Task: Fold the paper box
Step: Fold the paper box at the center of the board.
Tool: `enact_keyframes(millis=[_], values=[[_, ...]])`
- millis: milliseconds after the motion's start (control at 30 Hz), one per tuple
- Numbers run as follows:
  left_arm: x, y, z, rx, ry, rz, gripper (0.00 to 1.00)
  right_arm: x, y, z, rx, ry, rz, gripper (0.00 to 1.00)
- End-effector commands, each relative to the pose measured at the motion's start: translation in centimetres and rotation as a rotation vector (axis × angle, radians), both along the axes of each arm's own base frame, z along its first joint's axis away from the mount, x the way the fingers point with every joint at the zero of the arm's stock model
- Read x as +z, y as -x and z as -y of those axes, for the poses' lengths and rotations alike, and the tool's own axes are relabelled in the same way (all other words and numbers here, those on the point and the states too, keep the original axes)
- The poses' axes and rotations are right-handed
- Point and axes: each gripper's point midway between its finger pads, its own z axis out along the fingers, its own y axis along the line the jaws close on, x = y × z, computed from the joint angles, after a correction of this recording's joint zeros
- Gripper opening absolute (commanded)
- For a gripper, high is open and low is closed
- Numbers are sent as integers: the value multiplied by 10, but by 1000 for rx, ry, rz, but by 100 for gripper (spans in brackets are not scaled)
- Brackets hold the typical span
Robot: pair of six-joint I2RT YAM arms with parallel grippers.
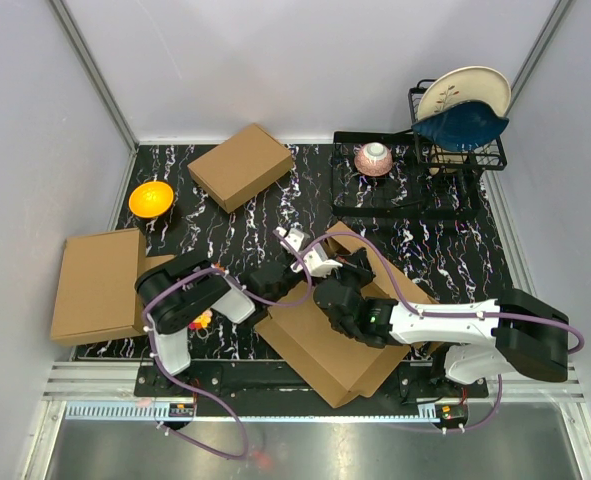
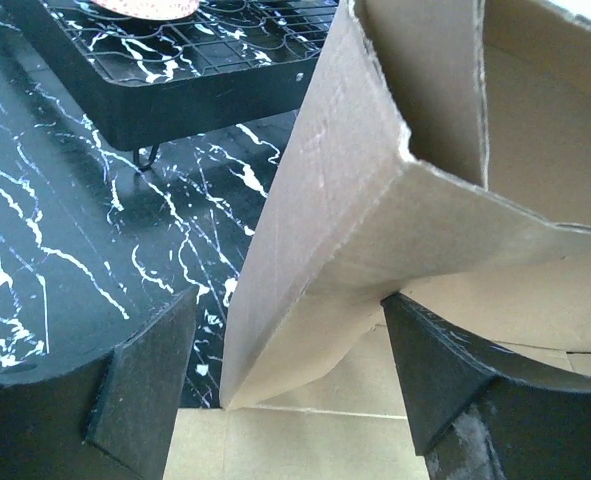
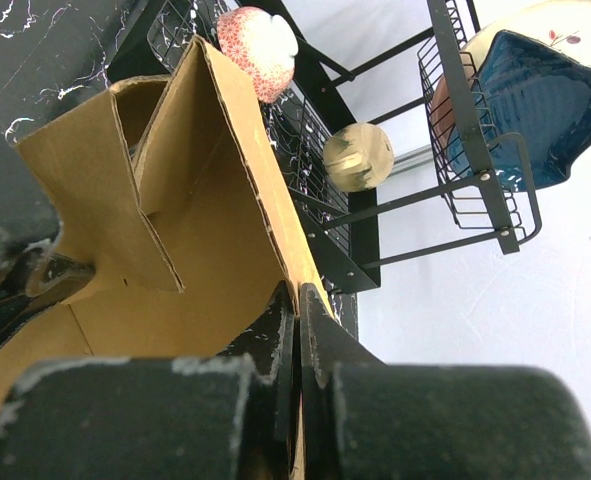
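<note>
Left hand (image 2: 290,340) stands wide open, its two dark fingers (image 2: 135,400) straddling an upright corner flap of the paper box (image 1: 320,355). The finger at 3 o'clock seems to touch the cardboard while the other stands apart, so it grips nothing. Right hand (image 3: 297,335) is pinched almost shut on the top edge of a raised side wall. The box lies at 6 o'clock on the desk (image 1: 425,250), between the two arms, and its near corner appears to hang past the desk's edge. The likeliest trouble is that the unheld flap springs back flat, or buckles off its crease, if the right hand swings the wall before the left one closes. A hard pull on that thin pinched edge could also tear it at a slit, or drag the whole sheet farther over the edge. The box is brown corrugated board with ragged die-cut edges. It is half formed: a broad flat panel toward 6 o'clock, with walls and a notched flap standing up toward 12 o'clock.
</note>
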Motion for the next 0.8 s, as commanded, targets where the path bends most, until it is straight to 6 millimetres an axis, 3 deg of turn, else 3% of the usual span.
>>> enact_keyframes(millis=[0, 133, 400, 667, 767], values=[[117, -19, 4, -4, 363, 255, 78, -44, 10, -36, 185, -69, -135, 0], [121, -24, 8, -40, 369, 266, 69, -43, 10, -35, 184, -71, -137, 0], [112, -26, 12, -81, 361, 248, 29, -43, 10, -36, 186, -70, -140, 0], [114, -27, 9, -80, 351, 265, 13, -32, 9, -39, 182, -81, -128, 0], [113, -27, 9, -79, 347, 267, 8, -24, 7, -39, 172, -96, -114, 7]])
